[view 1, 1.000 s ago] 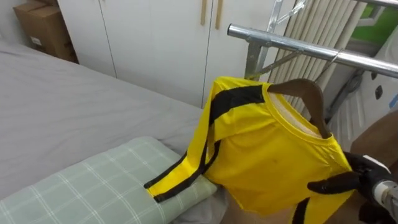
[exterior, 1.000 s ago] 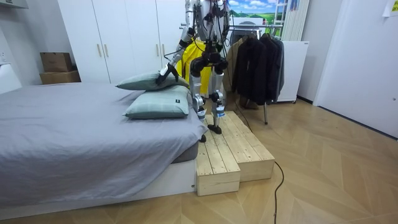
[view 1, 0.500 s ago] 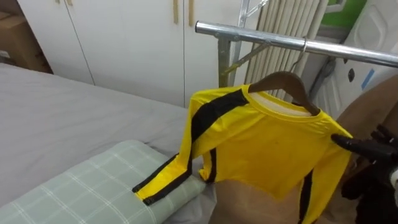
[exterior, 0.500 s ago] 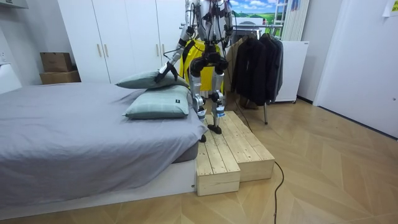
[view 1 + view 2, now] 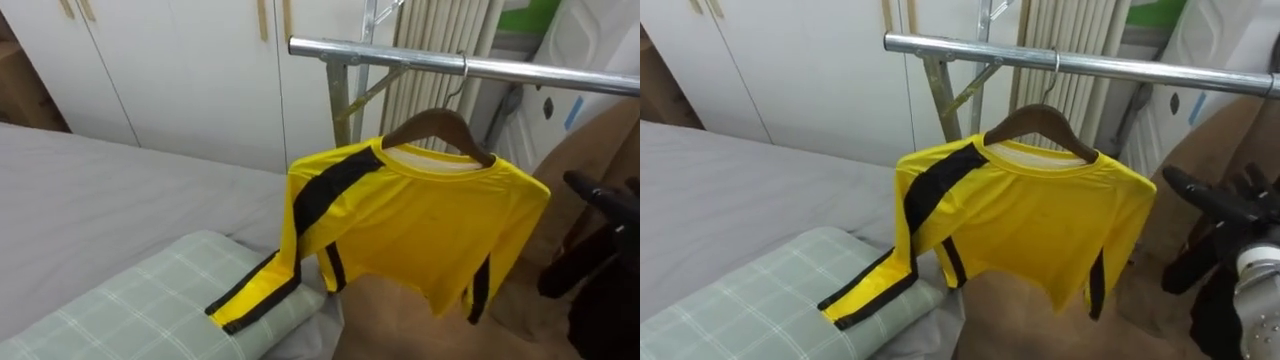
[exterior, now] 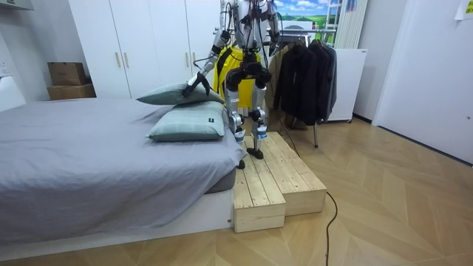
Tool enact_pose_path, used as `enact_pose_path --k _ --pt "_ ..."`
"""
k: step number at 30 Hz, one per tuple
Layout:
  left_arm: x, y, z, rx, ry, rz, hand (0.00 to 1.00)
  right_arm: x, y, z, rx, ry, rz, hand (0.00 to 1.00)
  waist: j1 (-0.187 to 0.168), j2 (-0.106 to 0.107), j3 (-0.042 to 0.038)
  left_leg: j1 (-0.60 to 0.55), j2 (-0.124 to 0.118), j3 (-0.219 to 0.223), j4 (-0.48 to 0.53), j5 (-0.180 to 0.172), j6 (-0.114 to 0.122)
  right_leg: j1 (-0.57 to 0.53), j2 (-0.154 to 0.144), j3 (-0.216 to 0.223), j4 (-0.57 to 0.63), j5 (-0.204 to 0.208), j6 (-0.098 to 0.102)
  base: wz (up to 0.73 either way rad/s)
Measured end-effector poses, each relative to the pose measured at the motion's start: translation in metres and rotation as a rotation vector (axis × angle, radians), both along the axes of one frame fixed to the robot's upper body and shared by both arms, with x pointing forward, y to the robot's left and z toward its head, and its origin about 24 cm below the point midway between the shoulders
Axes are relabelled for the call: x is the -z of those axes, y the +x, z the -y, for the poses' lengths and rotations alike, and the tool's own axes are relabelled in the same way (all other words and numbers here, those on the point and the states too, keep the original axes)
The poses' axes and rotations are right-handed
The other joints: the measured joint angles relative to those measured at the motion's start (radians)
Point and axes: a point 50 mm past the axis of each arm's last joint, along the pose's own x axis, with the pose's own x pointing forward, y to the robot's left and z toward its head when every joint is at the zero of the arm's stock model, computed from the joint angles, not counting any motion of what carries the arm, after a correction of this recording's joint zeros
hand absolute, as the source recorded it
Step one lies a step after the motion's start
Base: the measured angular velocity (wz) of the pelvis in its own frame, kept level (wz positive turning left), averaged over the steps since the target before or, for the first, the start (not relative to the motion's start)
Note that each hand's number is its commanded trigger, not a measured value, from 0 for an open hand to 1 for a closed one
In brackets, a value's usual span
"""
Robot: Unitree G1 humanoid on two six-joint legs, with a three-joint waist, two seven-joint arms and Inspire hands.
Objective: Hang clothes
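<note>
Shirt [image 5: 420,230] sits on hanger [image 5: 440,125], hook over rail [image 5: 400,55]. One sleeve trails toward 7 o'clock, cuff on pillow [image 5: 120,315]. Right hand [image 5: 1225,210] at shirt's 3 o'clock, apart from it, fingers straight, holding nothing, partly cut off by frame edge. Left hand [image 6: 194,83] above the pillows, too small, state can't tell.
</note>
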Motion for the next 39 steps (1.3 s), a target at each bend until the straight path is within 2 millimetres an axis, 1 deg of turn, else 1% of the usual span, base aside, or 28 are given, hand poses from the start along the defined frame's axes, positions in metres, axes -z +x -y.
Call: enact_pose_path --k 1,5,7,9,11,13,16,20,23,24,27,30,33,35,36,39 --pt "0.000 -0.001 0.001 -0.005 -0.001 -0.001 0.00 0.001 -0.002 0.002 0.015 0.004 -0.003 0.00 0.000 0.000 0.0002 0.000 0.000 0.005 0.000 0.000 0.000 -0.001 0.003 0.013 -0.001 0.000 0.002 -0.12" --pt "0.002 -0.005 0.001 -0.021 0.002 0.002 0.00 0.007 -0.010 0.005 0.032 -0.003 -0.021 0.00 -0.002 -0.003 0.0022 0.003 0.000 0.012 0.000 0.000 0.000 -0.001 0.006 0.024 -0.002 0.003 0.005 -0.09" --pt "0.002 -0.005 0.001 -0.022 0.004 0.005 0.00 0.015 -0.016 0.006 0.034 -0.007 -0.049 0.00 0.008 -0.008 0.0049 0.005 0.001 0.026 0.000 0.000 0.000 -0.004 0.009 0.036 -0.001 0.004 0.008 -0.14" --pt "0.002 -0.005 0.001 -0.024 0.009 0.007 0.00 0.023 -0.021 0.006 0.031 -0.018 -0.092 0.00 0.006 -0.013 0.0071 0.003 0.001 0.028 0.000 0.000 0.000 -0.005 0.009 0.039 -0.002 0.003 0.013 -0.05" --pt "0.002 -0.007 0.001 -0.024 0.007 0.004 0.00 0.033 -0.030 0.007 0.018 -0.049 -0.147 0.00 0.004 -0.016 0.0062 0.003 0.001 0.026 0.001 0.000 0.001 -0.003 0.008 0.038 -0.005 0.002 0.018 0.00" --pt "0.003 -0.008 0.001 -0.026 0.002 -0.001 0.00 0.044 -0.042 0.008 -0.004 -0.074 -0.196 0.00 0.003 -0.021 0.0068 0.002 0.000 0.026 0.000 -0.001 0.002 -0.004 0.007 0.037 -0.004 0.005 0.014 0.00" --pt "0.004 -0.011 0.001 -0.035 -0.015 -0.012 0.00 0.050 -0.049 0.009 -0.013 -0.074 -0.218 0.00 -0.002 -0.022 0.0058 0.004 0.000 0.027 -0.002 -0.002 0.003 -0.005 0.007 0.034 -0.003 0.007 0.011 0.00" --pt "0.006 -0.016 0.000 -0.046 -0.028 -0.027 0.00 0.052 -0.052 0.008 -0.034 -0.073 -0.218 0.00 -0.009 -0.024 0.0047 0.009 0.001 0.029 -0.008 -0.002 0.003 -0.002 0.007 0.026 -0.002 0.010 0.007 0.00" --pt "0.009 -0.023 0.002 -0.082 -0.059 -0.031 0.00 0.056 -0.057 0.009 -0.050 -0.074 -0.227 0.00 -0.014 -0.022 0.0030 0.018 0.001 0.032 -0.014 -0.003 0.002 0.005 0.006 0.021 -0.003 0.010 0.006 0.00" --pt "0.011 -0.026 0.002 -0.088 -0.068 -0.036 0.00 0.060 -0.063 0.010 -0.048 -0.074 -0.245 0.00 -0.012 -0.021 0.0013 0.020 0.002 0.031 -0.014 -0.005 0.001 0.006 0.005 0.014 -0.003 0.010 0.005 0.00" --pt "0.013 -0.031 0.004 -0.100 -0.083 -0.049 0.00 0.071 -0.079 0.009 -0.059 -0.080 -0.284 0.00 -0.010 -0.019 0.0002 0.023 0.003 0.031 -0.014 -0.008 0.002 0.008 0.006 0.012 -0.004 0.010 0.005 0.00" --pt "0.014 -0.032 0.005 -0.138 -0.105 -0.024 0.00 0.086 -0.094 0.002 -0.088 -0.090 -0.354 0.00 -0.011 -0.014 -0.0034 0.024 0.003 0.031 -0.014 -0.010 0.001 0.009 0.007 0.013 -0.004 0.009 0.004 0.00" --pt "0.015 -0.034 0.006 -0.169 -0.127 -0.014 0.00 0.103 -0.111 -0.007 -0.107 -0.073 -0.416 0.00 -0.008 -0.003 -0.0082 0.026 0.003 0.034 -0.015 -0.011 0.001 0.008 0.008 0.016 -0.002 0.008 0.004 -0.03" --pt "0.015 -0.035 0.006 -0.200 -0.145 0.008 0.00 0.114 -0.124 -0.014 -0.111 -0.054 -0.457 0.00 0.001 0.002 -0.0071 0.035 0.005 0.042 -0.021 -0.011 0.001 0.013 0.011 0.024 -0.002 0.007 0.003 -0.11" --pt "0.016 -0.036 0.007 -0.227 -0.156 0.026 0.00 0.123 -0.133 -0.020 -0.116 -0.039 -0.480 0.00 0.011 0.003 -0.0074 0.038 0.007 0.049 -0.022 -0.011 -0.001 0.013 0.014 0.030 0.000 0.007 0.003 -0.18" --pt "0.018 -0.043 0.008 -0.262 -0.170 0.034 0.00 0.142 -0.151 -0.040 -0.162 0.013 -0.534 0.00 0.013 0.004 -0.0067 0.043 0.012 0.059 -0.021 -0.016 -0.006 0.013 0.020 0.037 0.004 0.006 0.000 -0.11"
